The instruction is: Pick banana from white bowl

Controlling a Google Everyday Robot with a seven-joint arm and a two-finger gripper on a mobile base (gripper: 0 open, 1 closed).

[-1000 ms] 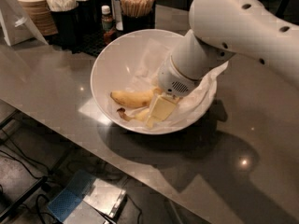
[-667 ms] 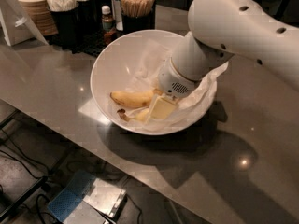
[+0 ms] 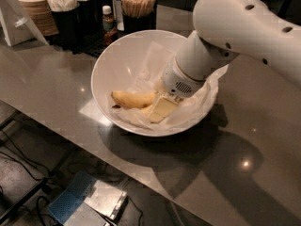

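White bowl (image 3: pixel 108 69) on table (image 3: pixel 47 93), banana (image 3: pixel 133 99) on its paper lining (image 3: pixel 197 102), tool (image 3: pixel 162 108) inside bowl at banana's end, opening cannot be told.

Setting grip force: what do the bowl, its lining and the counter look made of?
The white bowl looks glazed ceramic or hard plastic: glossy sheen. Its lining: crumpled, creased thin paper. The counter: smooth grey stone or laminate, mirroring lights. The gripper sits inside the bowl beside the banana.

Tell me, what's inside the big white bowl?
A yellow banana lies on crumpled white paper in the white bowl, and the robot's gripper reaches down right beside it. The arm covers part of the bowl, so anything under it is hidden.
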